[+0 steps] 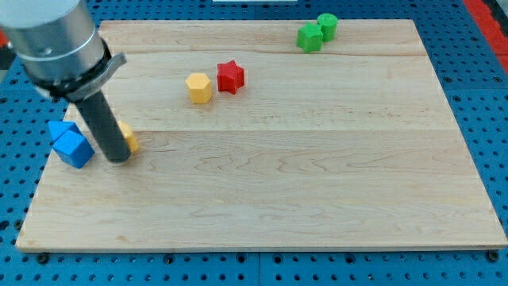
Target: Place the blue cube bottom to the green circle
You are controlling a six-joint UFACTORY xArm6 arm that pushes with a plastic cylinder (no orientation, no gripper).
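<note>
The blue cube [75, 148] sits near the board's left edge, touching a second blue block [60, 129] just up-left of it. My tip [117, 159] rests on the board just right of the blue cube, very close to it. The rod hides most of a small yellow block [130, 141] right of the tip. The green circle [327, 25] stands at the view's top right, with another green block [309, 37] touching it on its lower left.
A yellow hexagonal block [199, 87] and a red star block [230, 76] sit side by side in the upper middle of the wooden board [317, 183]. A blue pegboard surface [484, 119] surrounds the board.
</note>
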